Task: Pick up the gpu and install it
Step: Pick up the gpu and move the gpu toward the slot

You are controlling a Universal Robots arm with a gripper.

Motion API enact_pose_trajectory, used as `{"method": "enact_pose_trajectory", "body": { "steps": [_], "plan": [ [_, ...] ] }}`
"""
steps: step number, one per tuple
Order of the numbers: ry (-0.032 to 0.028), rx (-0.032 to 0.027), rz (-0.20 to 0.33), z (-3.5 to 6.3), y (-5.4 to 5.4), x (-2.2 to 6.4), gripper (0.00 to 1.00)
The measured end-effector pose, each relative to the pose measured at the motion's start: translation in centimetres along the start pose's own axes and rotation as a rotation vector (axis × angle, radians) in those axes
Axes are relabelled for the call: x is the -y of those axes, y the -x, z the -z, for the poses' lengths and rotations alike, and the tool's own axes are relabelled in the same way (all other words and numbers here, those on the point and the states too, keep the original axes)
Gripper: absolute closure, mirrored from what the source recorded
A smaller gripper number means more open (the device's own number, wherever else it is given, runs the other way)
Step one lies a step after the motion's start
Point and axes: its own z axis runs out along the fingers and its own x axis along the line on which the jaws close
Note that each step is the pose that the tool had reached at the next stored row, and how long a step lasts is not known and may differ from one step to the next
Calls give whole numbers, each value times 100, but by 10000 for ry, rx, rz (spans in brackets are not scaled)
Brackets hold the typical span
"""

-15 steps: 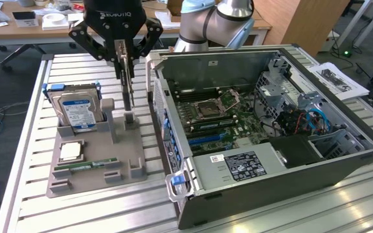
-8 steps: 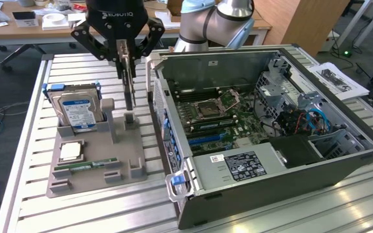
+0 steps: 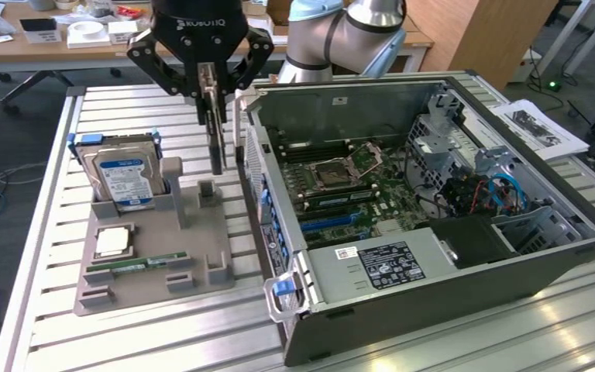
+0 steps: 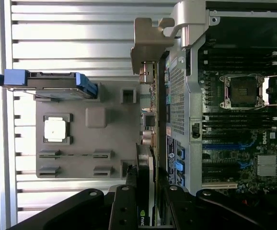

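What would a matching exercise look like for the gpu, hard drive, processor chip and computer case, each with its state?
Things: 1 gpu; 2 hard drive; 3 processor chip; 4 computer case.
States: A lying flat on grey tray; B hanging in the gripper; C lying open, motherboard exposed; D standing upright in tray.
Pairs: 1-B; 2-D; 3-A; 4-C.
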Motion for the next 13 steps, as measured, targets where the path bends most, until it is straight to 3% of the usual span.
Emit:
{"method": "enact_pose_trajectory", "body": {
  "steps": [13],
  "plan": [
    [182, -8, -7, -10, 283, -12, 73]
  ]
}}
